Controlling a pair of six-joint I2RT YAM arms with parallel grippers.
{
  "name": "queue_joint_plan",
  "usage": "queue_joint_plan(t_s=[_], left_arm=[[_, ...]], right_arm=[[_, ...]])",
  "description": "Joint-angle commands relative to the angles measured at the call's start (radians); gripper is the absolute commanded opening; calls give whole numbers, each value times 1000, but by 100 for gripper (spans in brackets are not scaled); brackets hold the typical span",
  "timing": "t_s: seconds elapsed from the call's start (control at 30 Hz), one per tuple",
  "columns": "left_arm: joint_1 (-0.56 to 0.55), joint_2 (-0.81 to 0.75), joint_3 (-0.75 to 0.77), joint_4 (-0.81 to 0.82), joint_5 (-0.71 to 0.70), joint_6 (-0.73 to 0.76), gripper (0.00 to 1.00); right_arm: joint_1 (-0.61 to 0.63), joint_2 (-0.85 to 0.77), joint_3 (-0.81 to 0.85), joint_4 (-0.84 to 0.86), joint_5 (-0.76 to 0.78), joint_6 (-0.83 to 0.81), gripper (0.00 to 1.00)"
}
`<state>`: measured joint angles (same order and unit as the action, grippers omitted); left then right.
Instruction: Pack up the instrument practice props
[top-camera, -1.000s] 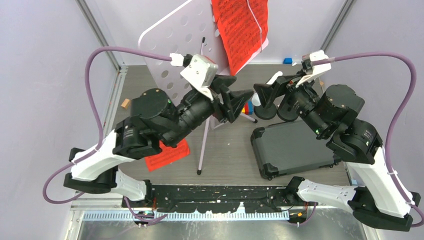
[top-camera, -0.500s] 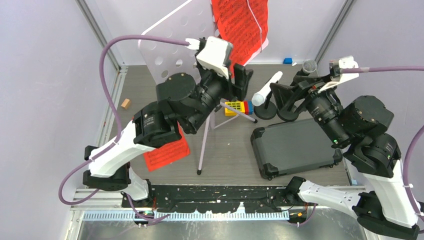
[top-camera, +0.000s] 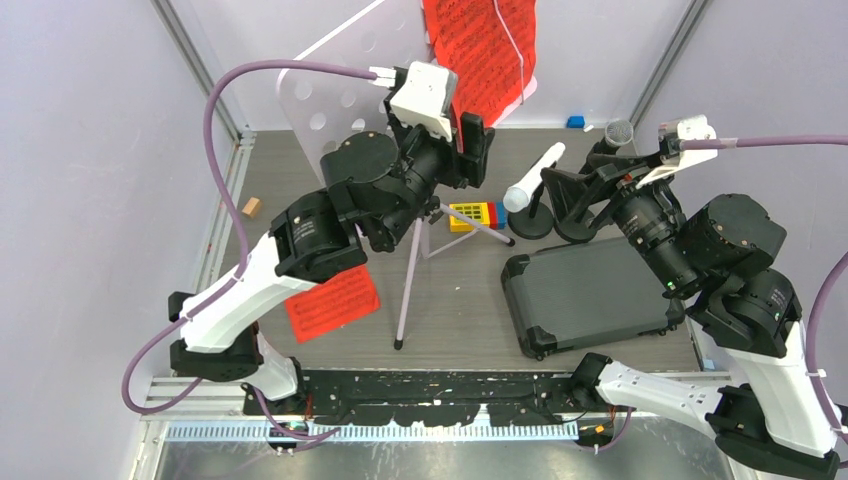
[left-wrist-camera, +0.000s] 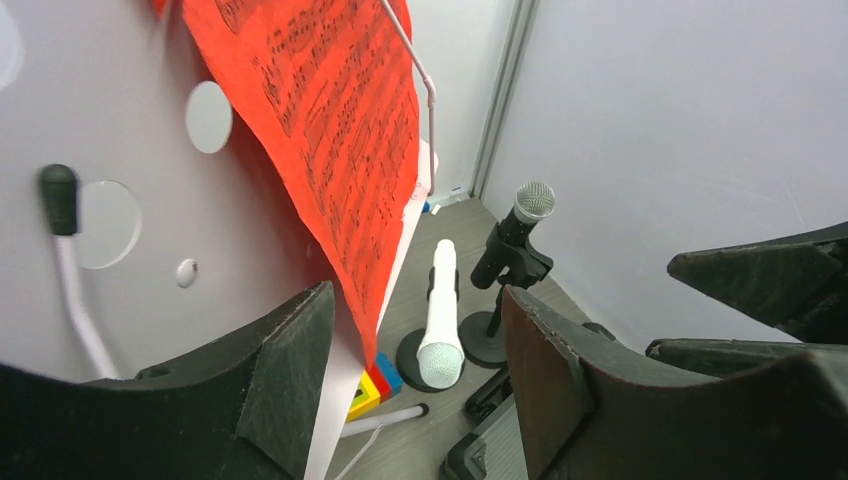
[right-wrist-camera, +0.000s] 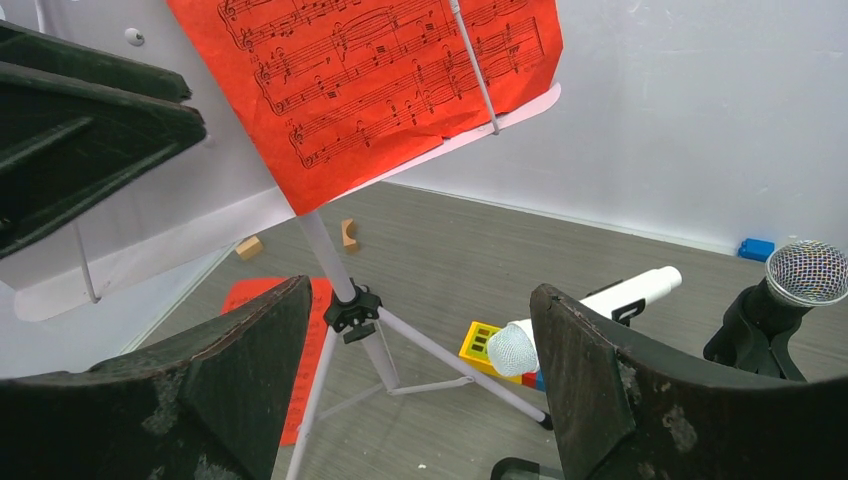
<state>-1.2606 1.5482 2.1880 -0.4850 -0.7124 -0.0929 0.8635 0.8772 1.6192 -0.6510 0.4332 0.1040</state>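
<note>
A red sheet-music page (top-camera: 480, 55) hangs on the pale lilac perforated music desk (top-camera: 335, 85), which stands on tripod legs (top-camera: 408, 285). A second red page (top-camera: 333, 303) lies on the floor. My left gripper (top-camera: 462, 150) is open. In the left wrist view (left-wrist-camera: 415, 370) the hanging page's lower corner (left-wrist-camera: 365, 330) sits between its jaws, nearer the left one. The white microphone (top-camera: 533, 178) and the black grey-headed microphone (top-camera: 612, 137) rest in two black round-based holders (top-camera: 530, 222). My right gripper (top-camera: 572, 188) is open and empty just above them, facing the tripod hub (right-wrist-camera: 350, 310).
A dark rectangular hard case (top-camera: 590, 295) lies shut at the front right. A block of coloured bricks (top-camera: 478, 215) sits beside a tripod leg. A small wooden block (top-camera: 251, 207) lies at the left, a blue brick (top-camera: 575, 122) at the back wall.
My left arm has swung back toward the music desk, bringing its open jaws to the hanging red page's lower corner. My right arm pulled back to the right, then stayed still.
</note>
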Motion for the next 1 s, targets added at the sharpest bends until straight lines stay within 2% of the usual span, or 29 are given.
queue_joint_plan(t_s=[0.0,0.37,0.97], left_arm=[[17,-6,-17,76,5,-8,64],[39,14,-60,169,-24,5,62],[46,4,-108,250,-52,24,21]], right_arm=[[0,-3,-6,42,16,1,86],[0,-14,-9,39,17,10,86],[0,-28,-17,27,23,11,86]])
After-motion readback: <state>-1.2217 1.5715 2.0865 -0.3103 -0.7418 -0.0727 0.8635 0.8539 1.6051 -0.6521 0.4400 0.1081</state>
